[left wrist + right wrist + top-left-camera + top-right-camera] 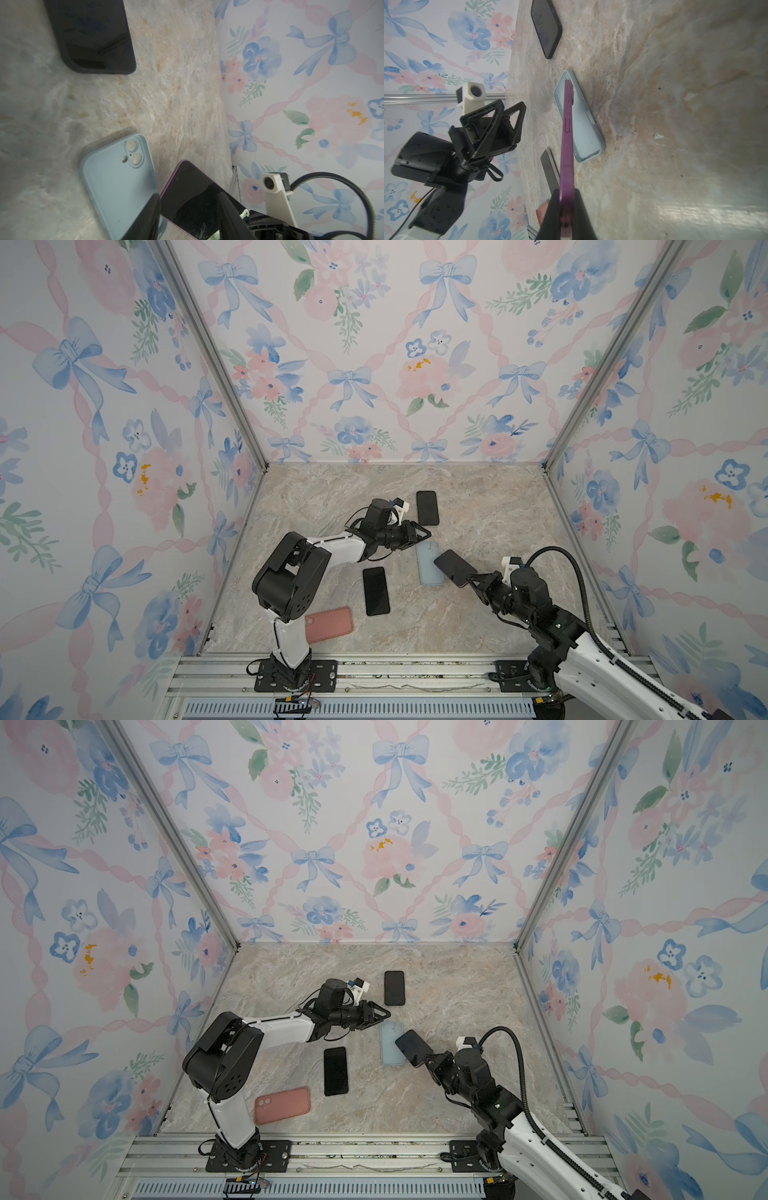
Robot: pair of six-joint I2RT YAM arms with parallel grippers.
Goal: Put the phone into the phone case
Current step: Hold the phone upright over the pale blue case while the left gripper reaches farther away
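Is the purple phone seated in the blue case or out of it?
Out. The right pincer grips the purple phone by one end, tilted over the blue case, whose inside lies empty.

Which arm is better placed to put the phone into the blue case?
Right: the right tool grips the purple phone, tilted above the blue case; the left tool is open and empty.

We count three phones: purple phone [455, 568], near black phone [376, 591], far black phone [427, 508]. Two cases: blue case [426, 568], pink case [332, 624].
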